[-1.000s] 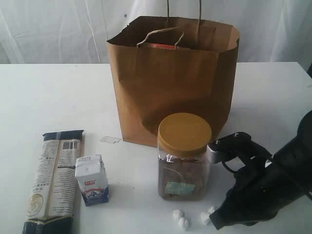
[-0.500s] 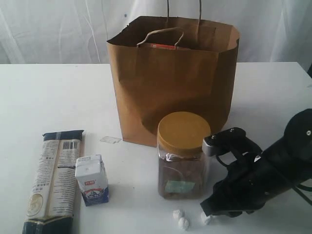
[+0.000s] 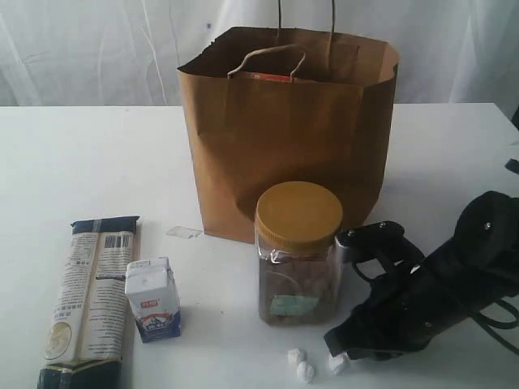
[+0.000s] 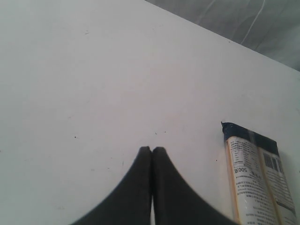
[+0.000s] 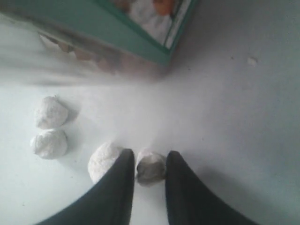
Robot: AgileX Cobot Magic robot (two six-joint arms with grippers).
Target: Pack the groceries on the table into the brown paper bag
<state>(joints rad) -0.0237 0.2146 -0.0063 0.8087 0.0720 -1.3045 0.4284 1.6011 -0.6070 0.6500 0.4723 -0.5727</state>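
My right gripper (image 5: 149,157) is down on the white table (image 3: 73,162), its fingers closed against a small white wrapped piece (image 5: 150,168). A second piece (image 5: 104,161) lies just outside one finger, and two more (image 5: 49,127) sit further off. In the exterior view the gripper (image 3: 334,356) is low, in front and to the right of the yellow-lidded clear jar (image 3: 298,255). The brown paper bag (image 3: 284,138) stands open behind the jar. The dark-blue pasta packet (image 3: 91,300) and the white carton (image 3: 152,298) lie front left. My left gripper (image 4: 152,149) is shut and empty over bare table near the pasta packet (image 4: 255,183).
A red-edged item (image 3: 272,78) shows inside the bag's mouth. A small clear scrap (image 3: 184,232) lies on the table left of the bag. The right arm's black body (image 3: 438,292) fills the front right. A white curtain hangs behind the table.
The right arm has dropped and reached left toward the white pieces, and its fingers now flank one. The jar has shifted slightly left.
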